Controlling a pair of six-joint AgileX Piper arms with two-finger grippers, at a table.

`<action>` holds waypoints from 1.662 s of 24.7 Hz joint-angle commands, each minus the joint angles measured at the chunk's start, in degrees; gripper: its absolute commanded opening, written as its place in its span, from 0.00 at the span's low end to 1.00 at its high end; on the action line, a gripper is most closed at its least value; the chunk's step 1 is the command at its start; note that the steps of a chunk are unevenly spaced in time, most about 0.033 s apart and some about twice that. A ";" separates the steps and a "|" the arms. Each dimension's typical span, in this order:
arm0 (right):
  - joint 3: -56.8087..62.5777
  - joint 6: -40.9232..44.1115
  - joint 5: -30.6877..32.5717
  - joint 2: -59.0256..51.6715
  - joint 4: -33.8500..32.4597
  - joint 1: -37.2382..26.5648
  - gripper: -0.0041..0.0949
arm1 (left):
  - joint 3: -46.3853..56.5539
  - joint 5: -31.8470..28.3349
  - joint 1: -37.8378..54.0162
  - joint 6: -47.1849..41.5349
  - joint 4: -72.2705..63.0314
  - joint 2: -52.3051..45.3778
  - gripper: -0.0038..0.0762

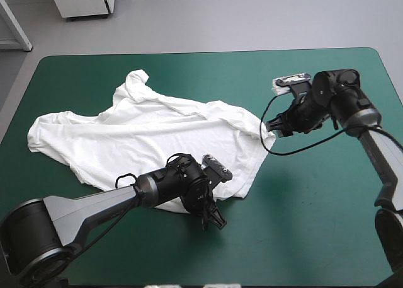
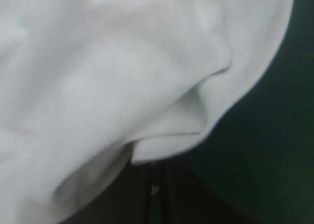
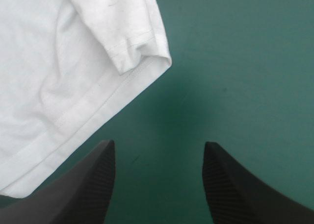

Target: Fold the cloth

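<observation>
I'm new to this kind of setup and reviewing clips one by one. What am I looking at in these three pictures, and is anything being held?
This is a robot with two arms at a table with a teal-green cover. The high view looks down from above and behind it; the other two come from cameras on each wrist, looking along that arm's end effector. A white T-shirt lies spread and wrinkled on the table. The left end effector is at the shirt's near edge, its black fingers shut, apparently pinching a fold of cloth. The right end effector is open over bare cover beside the shirt's right edge, holding nothing.
</observation>
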 commanded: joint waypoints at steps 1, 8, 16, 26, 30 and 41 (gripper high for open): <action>-4.60 0.74 -1.48 0.88 -1.66 1.88 0.58 | -0.16 -3.10 -0.17 -0.32 1.44 -0.15 0.04; -12.21 1.91 -1.22 8.32 -3.17 4.60 0.58 | -0.16 -3.28 -0.17 -0.32 1.31 -0.15 0.04; -13.83 3.37 -0.13 15.66 -4.49 5.19 0.53 | -0.16 -3.28 -0.17 -0.29 1.31 -0.15 0.04; -13.83 4.51 -1.70 22.19 -5.33 5.19 0.14 | -0.27 -3.11 -0.17 -0.60 1.56 -0.15 0.04; -16.18 4.68 0.44 20.50 -5.66 5.19 0.02 | -1.19 -0.60 0.71 -0.85 2.59 -3.33 0.04; -26.78 3.01 4.78 5.17 -2.82 5.19 0.02 | -17.25 12.53 9.44 -0.68 14.29 -20.89 0.04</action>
